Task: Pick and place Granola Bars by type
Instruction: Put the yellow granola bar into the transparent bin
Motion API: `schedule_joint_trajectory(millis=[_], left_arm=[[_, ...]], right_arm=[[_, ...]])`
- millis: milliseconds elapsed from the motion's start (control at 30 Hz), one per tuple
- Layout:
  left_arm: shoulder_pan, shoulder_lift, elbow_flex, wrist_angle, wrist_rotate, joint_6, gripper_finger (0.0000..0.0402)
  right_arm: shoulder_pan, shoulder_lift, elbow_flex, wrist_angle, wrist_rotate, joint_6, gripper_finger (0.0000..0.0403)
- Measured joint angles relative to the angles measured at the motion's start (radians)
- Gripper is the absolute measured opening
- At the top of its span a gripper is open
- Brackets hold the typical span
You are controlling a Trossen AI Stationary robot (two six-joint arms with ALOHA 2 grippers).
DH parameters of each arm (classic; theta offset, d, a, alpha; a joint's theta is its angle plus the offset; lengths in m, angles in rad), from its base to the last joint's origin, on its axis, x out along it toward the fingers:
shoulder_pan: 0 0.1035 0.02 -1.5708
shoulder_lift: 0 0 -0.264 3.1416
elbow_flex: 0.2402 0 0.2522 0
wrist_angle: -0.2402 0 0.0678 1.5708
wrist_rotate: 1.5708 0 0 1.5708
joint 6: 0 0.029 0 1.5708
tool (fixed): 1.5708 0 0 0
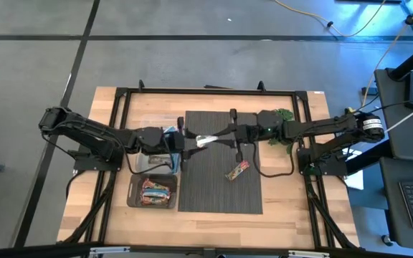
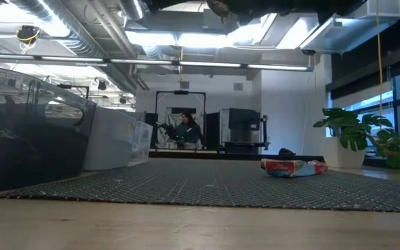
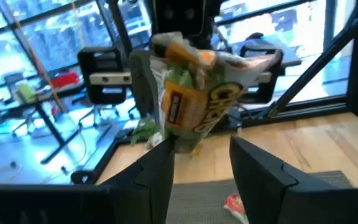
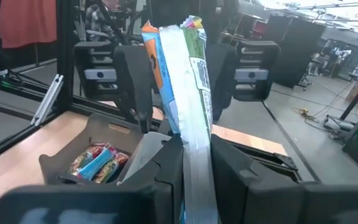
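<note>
Silver-and-green wrapper in mid-air: one bar hangs above the 12 o'clock half of the mat, caught between the two arms. The right gripper reaches in from 3 o'clock. Its wrist view shows its jaws clenched flat on the wrapper's faces, with the bar standing up out of them.

The left gripper comes in from 9 o'clock and meets it head-on. Its jaws are part open, on either side of the bar's other end. From the left wrist the wrapper shows orange, green and yellow print, with its lower tip close to one finger. I cannot tell whether they touch.

At 5 o'clock of the held one, a loose bar in red and silver lies flat and slanted on the mat. It is well apart from both grippers, and the low view shows it alone on the weave.

At 7 o'clock, off the mat on the wooden desk, sits a tray. It holds several tray bars in blue and red-orange, also seen from the right wrist. A leafy sprig lies at 2 o'clock, beside the right arm.
</note>
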Motion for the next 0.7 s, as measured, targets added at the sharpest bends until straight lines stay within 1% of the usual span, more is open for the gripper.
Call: schedule_joint_trajectory(millis=[300, 433, 567, 700], left_arm=[[0.000, 0.006, 0.000, 0.067, 0.011, 0.021, 0.0144], [0.000, 0.006, 0.000, 0.067, -0.020, 0.035, 0.0144], [0.000, 0.005, 0.000, 0.068, -0.022, 0.035, 0.0145], [0.000, 0.005, 0.000, 0.066, -0.046, 0.037, 0.0144]], right_arm=[[0.000, 0.000, 0.000, -0.003, 0.000, 0.023, 0.0072], [0.000, 0.000, 0.000, -0.011, 0.001, 0.022, 0.0072], [0.000, 0.001, 0.000, -0.016, 0.001, 0.022, 0.0072], [0.002, 0.001, 0.000, -0.021, 0.001, 0.023, 0.0072]])
